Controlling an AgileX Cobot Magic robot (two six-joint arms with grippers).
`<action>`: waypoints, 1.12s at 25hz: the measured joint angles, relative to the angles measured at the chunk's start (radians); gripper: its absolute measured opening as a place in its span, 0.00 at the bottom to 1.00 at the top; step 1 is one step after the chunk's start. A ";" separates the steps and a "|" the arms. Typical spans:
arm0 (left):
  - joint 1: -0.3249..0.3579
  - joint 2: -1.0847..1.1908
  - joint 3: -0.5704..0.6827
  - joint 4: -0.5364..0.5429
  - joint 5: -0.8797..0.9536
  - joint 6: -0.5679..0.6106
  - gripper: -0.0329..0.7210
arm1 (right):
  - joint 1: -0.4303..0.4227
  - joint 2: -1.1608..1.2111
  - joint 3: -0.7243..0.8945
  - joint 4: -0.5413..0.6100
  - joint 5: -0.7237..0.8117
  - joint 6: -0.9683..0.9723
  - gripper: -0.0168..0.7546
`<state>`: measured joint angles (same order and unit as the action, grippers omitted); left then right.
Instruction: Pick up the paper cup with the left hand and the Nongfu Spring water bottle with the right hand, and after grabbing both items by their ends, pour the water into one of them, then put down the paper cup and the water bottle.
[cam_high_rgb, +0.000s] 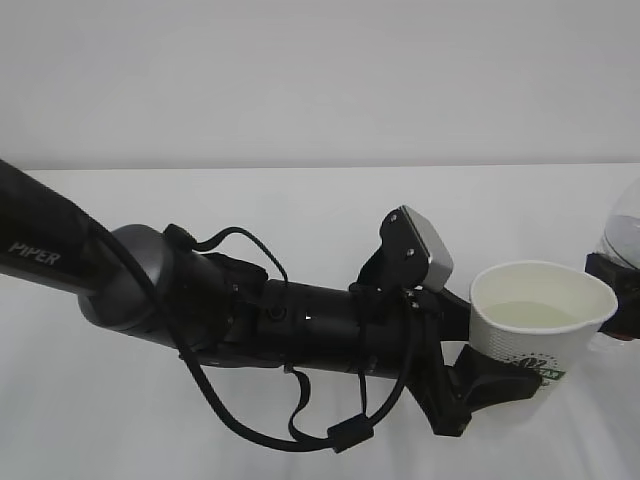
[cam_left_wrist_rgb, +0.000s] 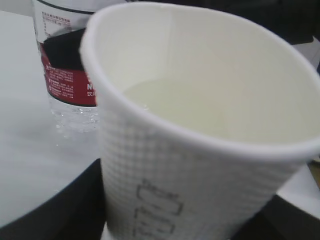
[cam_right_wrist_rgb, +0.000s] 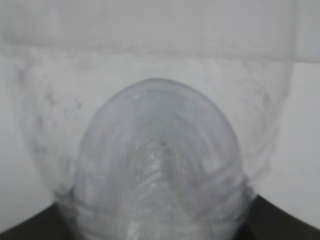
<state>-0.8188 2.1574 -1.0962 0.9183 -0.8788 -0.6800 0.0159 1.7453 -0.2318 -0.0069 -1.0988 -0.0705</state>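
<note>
The left hand (cam_high_rgb: 478, 385) was seen nearest, low in the exterior view, jaws set partly apart and closed around the lower part of the paper cup (cam_high_rgb: 535, 322). The cup was held up off the white table (cam_high_rgb: 300, 215), roughly upright, at the right of the scene. The water (cam_high_rgb: 528, 314) was seen inside the cup, a shallow pale layer. The black arm lettered PIPER (cam_high_rgb: 60, 250) was stretched in from the left, with looped cables (cam_high_rgb: 300, 430) hung beneath it and a grey camera box (cam_high_rgb: 425, 245) on top. Just right of the cup, at the frame edge, the Nongfu Spring water bottle (cam_high_rgb: 625, 235) was gripped by the right hand (cam_high_rgb: 618, 290), jaws partly apart around the clear body. Whether the bottle rested on the table could not be told. Its red label (cam_left_wrist_rgb: 70, 82) was seen behind the cup in the left wrist view.
</note>
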 joint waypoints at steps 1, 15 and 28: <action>0.000 0.000 0.000 0.000 0.000 0.000 0.68 | 0.000 0.000 -0.002 0.000 -0.001 0.000 0.51; 0.000 0.000 0.000 0.000 0.000 0.000 0.68 | 0.000 0.065 -0.119 0.000 -0.008 0.000 0.51; 0.000 0.000 0.000 0.000 0.000 0.000 0.68 | 0.000 0.133 -0.178 0.000 -0.010 0.000 0.51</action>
<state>-0.8188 2.1574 -1.0962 0.9183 -0.8788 -0.6800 0.0159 1.8785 -0.4102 -0.0069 -1.1086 -0.0705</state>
